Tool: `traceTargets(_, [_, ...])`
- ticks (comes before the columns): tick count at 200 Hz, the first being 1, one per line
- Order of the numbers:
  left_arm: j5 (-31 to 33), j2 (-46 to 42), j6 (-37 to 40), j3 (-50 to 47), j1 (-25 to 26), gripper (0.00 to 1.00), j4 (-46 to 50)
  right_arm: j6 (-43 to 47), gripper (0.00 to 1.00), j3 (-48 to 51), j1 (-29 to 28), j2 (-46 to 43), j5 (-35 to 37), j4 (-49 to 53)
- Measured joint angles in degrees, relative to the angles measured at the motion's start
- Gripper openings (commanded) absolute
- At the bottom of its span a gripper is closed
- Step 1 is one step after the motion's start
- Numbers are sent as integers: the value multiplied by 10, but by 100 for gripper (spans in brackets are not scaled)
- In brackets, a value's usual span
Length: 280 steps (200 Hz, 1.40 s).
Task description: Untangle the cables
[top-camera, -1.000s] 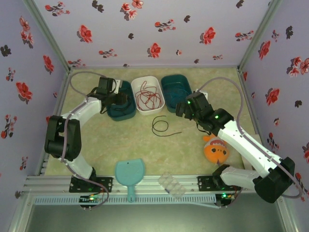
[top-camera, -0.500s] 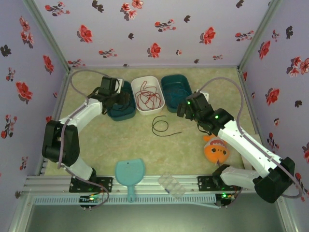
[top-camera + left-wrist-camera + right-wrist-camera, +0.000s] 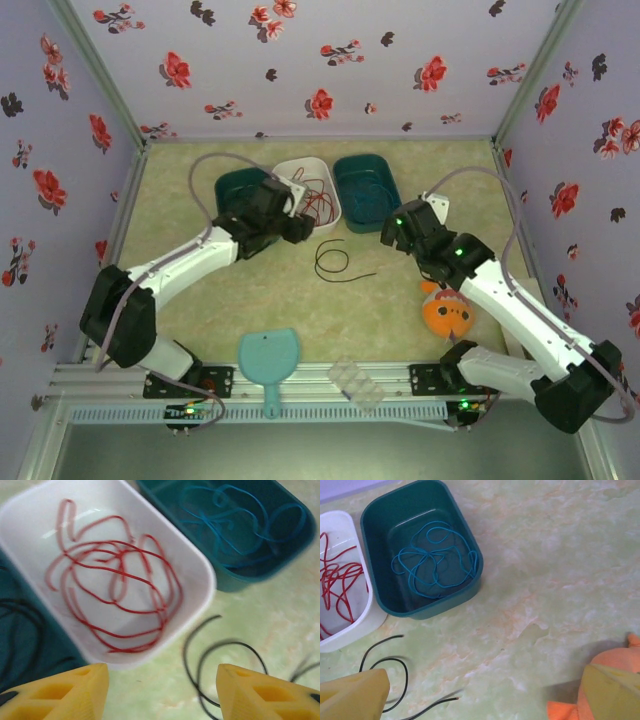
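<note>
Left gripper (image 3: 162, 690) swung right; jaws wide apart, empty, above black cable (image 3: 231, 641). Right gripper (image 3: 485, 695) spread wide, empty.

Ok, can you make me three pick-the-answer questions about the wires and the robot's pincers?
1. Where is the thin red wire?
A) in the white plastic tub
B) on the table
C) in a pincer

2. What colour is the loose thin wire on the pale green table?
A) blue
B) red
C) black

3. How is the left yellow pincer?
A) shut on a wire
B) open
C) shut on a tub

Answers: 1 A, its loops lie inside the white walls. 2 C, it curls black on the bare tabletop. 3 B, a wide gap shows between its fingers.
</note>
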State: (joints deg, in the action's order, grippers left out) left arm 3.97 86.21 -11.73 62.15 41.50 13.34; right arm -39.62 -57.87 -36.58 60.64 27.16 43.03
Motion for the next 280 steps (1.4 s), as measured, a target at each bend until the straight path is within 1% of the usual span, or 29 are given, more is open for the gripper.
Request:
traceTargets(23, [8,22,0,-8,56,59,-1,-6,99,9,5,-9,10,6])
traceTargets(45, [12,68,13,-6,99,58,-2,-12,99,15,10,-10,17,10])
traceTargets(58, [16,102,27,7,119,56,10,-16,99,19,15,-10,22,13])
traceTargets(73, [21,141,41,31,137,50,29,-18,99,25,23,-12,25,15])
traceTargets(87, [24,173,52,58,149,50,48,-22,99,33,33,-17,25,15])
traceTargets(131, [31,228,64,130,154,49,103,-26,99,51,56,-36,24,15])
traceTargets(143, [31,241,65,150,154,45,118,-27,99,53,59,-38,23,15])
traceTargets(164, [31,261,68,178,154,45,143,-27,99,55,63,-40,22,16])
traceTargets(209, [31,294,75,214,154,45,189,-29,99,57,66,-41,18,15])
traceTargets(265, [33,320,76,241,154,45,220,-30,99,64,67,-41,13,15])
traceTargets(275, [35,325,76,245,153,45,222,-30,99,64,68,-41,13,15])
traceTargets(280, [36,328,76,247,153,43,222,-30,99,64,68,-41,13,15])
